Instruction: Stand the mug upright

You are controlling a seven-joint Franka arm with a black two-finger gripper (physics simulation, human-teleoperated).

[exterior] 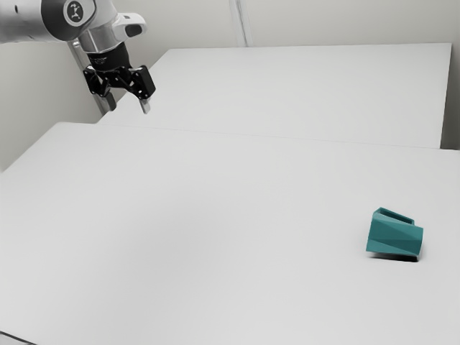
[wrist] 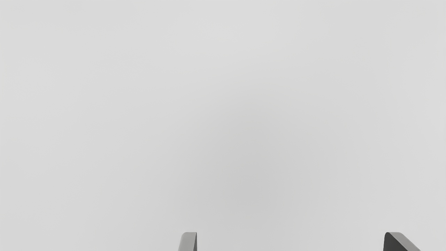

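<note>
Exterior view: teal mug (exterior: 394, 236) on its side on the tabletop (exterior: 215, 237), view's right, handle (exterior: 397, 215) up. Gripper (exterior: 129, 109) well apart, up at view's left, fingers wide, nothing held. Risks, IMO: off-ctr grip → mug swivels on lift; low approach clips handle → rolls; release w/ base not flat → tips again.

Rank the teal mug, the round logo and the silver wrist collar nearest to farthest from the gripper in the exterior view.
1. Silver wrist collar: above the gripper.
2. Round logo: higher up the arm.
3. Teal mug: on the table, exterior view's right.
</note>
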